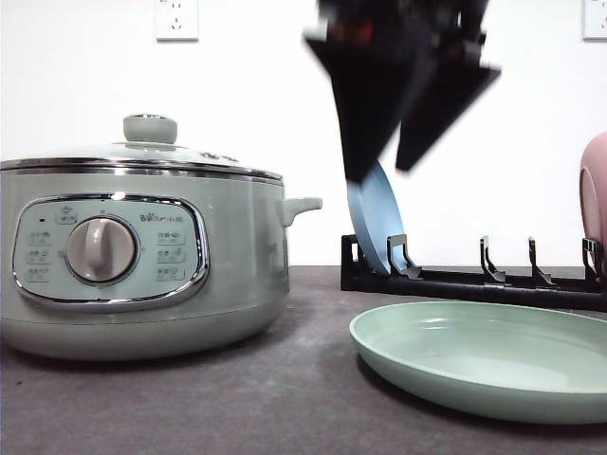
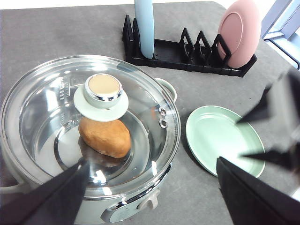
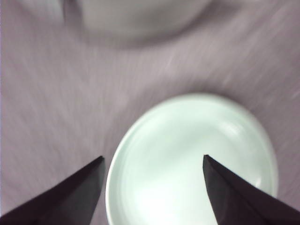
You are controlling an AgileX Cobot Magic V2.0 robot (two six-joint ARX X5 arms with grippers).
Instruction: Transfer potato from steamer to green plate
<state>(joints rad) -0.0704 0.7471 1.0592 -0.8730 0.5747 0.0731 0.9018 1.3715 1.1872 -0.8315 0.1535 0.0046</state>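
1. Steamer (image 1: 142, 256): pale sage-green electric pot, chrome rim, chrome-framed control panel (image 1: 109, 248) with central knob (image 1: 101, 249); stands on the left of the grey table (image 1: 285, 398) in the front view. Closed by a glass lid (image 2: 51, 98) bearing a green knob (image 2: 102, 91).
2. Potato (image 2: 104, 137): orange-brown, lumpy, lying inside the steamer on its bottom, seen through the lid in the left wrist view, partly beneath the lid knob.
3. Green plate (image 1: 493, 355): shallow, mint-green, flat on the table just right of the steamer, apart from it; nothing on it. Seen also in the left wrist view (image 2: 222, 138) and, blurred, in the right wrist view (image 3: 192, 159).
4. Black dish rack (image 1: 474, 280): behind the green plate, against the white wall. Holds a blue plate (image 1: 377, 227) upright in its left slots and a pink plate (image 2: 239, 30) upright at its right end.
5. Left gripper (image 2: 152, 192): fingers spread wide, nothing between them; poised above the near edge of the steamer lid, not touching it.
6. Right gripper (image 3: 152, 187): fingers spread wide, empty; hovering above the green plate. In the front view, seen blurred and high above the table (image 1: 384, 161), in front of the blue plate.
7. Wall sockets (image 1: 176, 19): white, on the wall behind the steamer.
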